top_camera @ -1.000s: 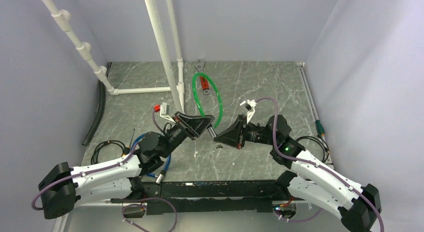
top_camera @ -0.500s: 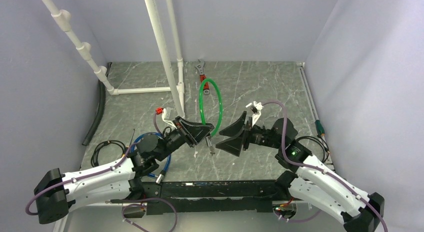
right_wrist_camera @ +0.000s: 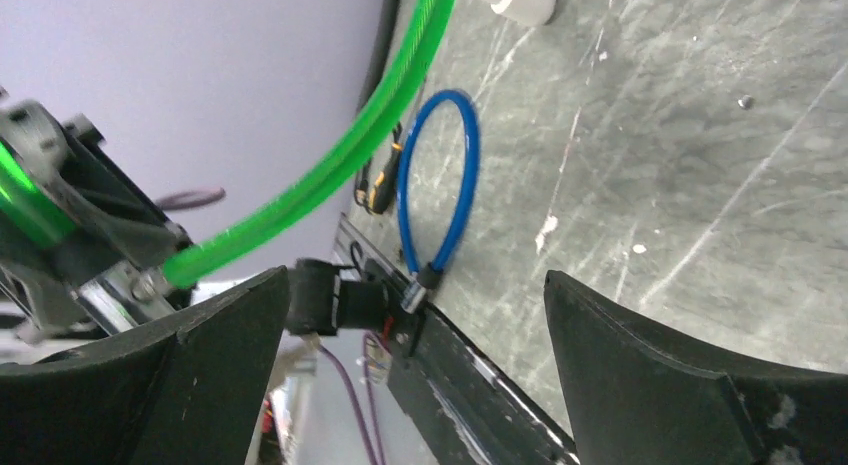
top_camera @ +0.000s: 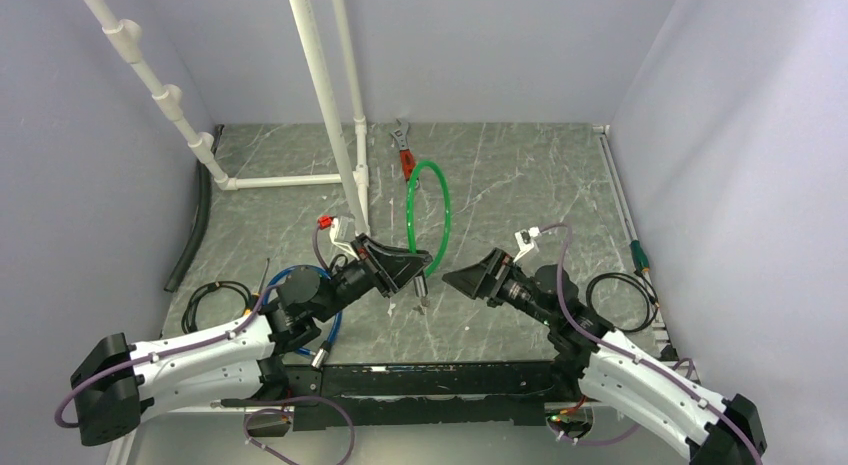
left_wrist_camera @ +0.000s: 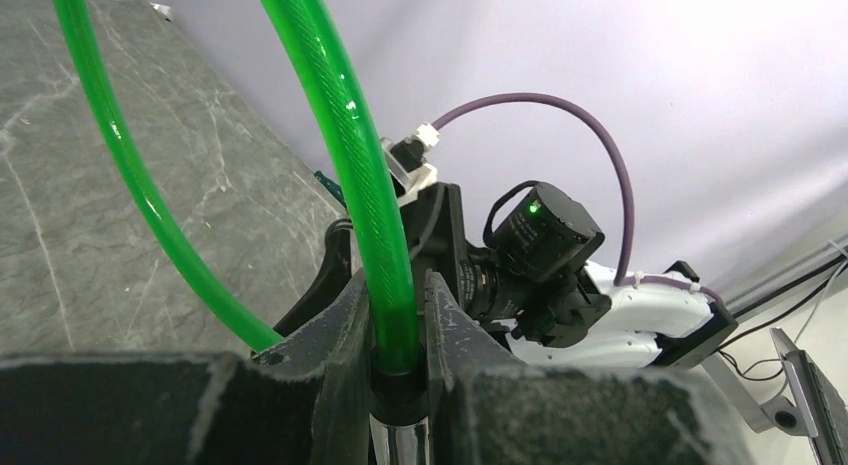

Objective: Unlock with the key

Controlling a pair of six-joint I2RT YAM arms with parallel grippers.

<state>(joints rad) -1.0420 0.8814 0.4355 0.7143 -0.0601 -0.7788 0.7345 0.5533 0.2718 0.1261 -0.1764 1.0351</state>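
My left gripper (top_camera: 408,268) is shut on the green cable lock (top_camera: 428,210) just above its silver lock end (top_camera: 418,288), which points down at the table. In the left wrist view both fingers (left_wrist_camera: 352,315) press the green cable (left_wrist_camera: 340,135) above the black collar and the silver cylinder (left_wrist_camera: 400,447). A tiny dark piece that looks like the key (top_camera: 421,304) hangs at the tip of that lock end; it is too small to be sure. My right gripper (top_camera: 463,276) stands open a short way to the right of it, holding nothing (right_wrist_camera: 415,280).
A blue cable lock (right_wrist_camera: 462,175) lies by the near edge, under my left arm (top_camera: 330,330). A red-handled wrench (top_camera: 403,155) lies at the back. White pipes (top_camera: 325,105) rise at the back left, and a black hose (top_camera: 195,225) runs along the left wall.
My right gripper was shut at the lock end a second ago; it has opened wide and drawn back to the right. My left gripper shifted slightly, and the green loop swung right.
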